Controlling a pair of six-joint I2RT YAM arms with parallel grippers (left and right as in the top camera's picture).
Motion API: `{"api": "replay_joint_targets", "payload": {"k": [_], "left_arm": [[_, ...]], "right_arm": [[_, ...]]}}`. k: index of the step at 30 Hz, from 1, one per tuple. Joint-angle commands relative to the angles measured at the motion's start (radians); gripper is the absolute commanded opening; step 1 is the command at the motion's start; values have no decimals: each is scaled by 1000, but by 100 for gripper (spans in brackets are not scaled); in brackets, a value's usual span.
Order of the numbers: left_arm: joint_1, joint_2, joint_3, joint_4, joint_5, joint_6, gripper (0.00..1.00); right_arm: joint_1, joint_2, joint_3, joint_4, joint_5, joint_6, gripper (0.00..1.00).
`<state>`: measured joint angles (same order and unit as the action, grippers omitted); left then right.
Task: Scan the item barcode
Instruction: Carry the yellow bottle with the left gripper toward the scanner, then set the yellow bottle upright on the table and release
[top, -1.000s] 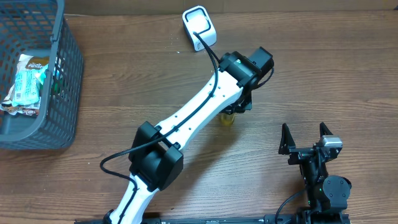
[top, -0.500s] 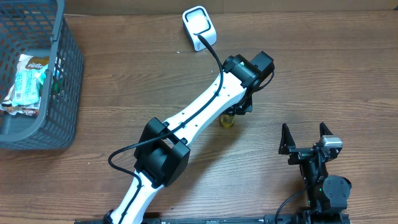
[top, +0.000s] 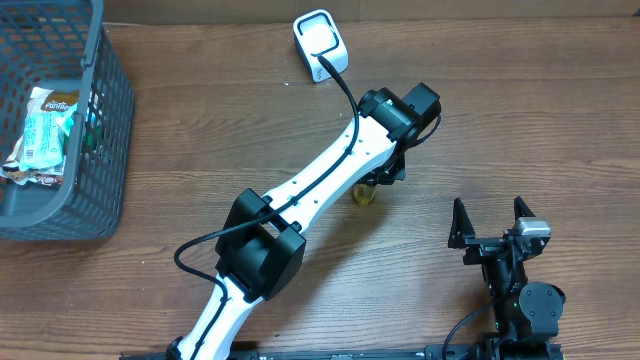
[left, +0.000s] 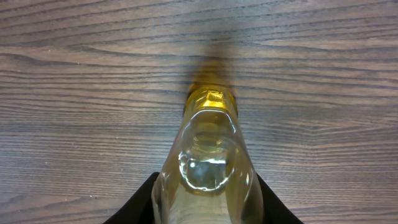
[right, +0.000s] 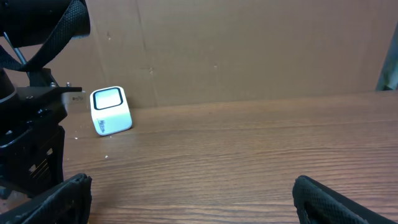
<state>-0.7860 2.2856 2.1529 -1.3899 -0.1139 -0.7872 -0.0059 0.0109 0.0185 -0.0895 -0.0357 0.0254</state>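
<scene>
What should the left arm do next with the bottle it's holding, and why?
Probably let go of the bottle and leave it standing where it is on the table. The left tool is closed on the bottle, but it has come down and stopped, so the bottle is likely already resting on the table.

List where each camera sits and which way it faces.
Overhead: above the table, facing down; left gripper and right gripper show.
Left wrist: faces down along the gripped bottle to the table; its fingers at bottom.
Right wrist: low, faces across the table to the scanner; open fingers in bottom corners.
Shared: scanner, in overhead and right wrist.
</scene>
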Motion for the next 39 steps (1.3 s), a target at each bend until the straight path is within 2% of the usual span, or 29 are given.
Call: {"api": "replay_joint_targets", "payload": {"k": [1, 5, 8, 13, 19, 31, 35, 39], "left_arm": [[-7, 0, 2, 3, -27, -20, 25], [-6, 0, 2, 2, -27, -20, 35], [-6, 0, 2, -2, -26, -19, 38], [-6, 0, 2, 0, 9, 41, 56], [3, -14, 9, 2, 29, 59, 67], [122, -159, 243, -48, 28, 193, 76], [204, -253, 321, -53, 21, 251, 77], [312, -360, 359, -53, -58, 265, 78]], "right_arm": [[4, -8, -10, 6, 13, -3, 100], [4, -8, -10, 6, 13, -3, 100], [4, -8, -10, 6, 13, -3, 100], [4, -8, -10, 6, 13, -3, 100], [4, -8, -10, 6, 13, -3, 100], [4, -8, -10, 6, 13, -3, 100], [4, -8, -10, 6, 13, -3, 100], [4, -8, -10, 6, 12, -3, 100]]}}
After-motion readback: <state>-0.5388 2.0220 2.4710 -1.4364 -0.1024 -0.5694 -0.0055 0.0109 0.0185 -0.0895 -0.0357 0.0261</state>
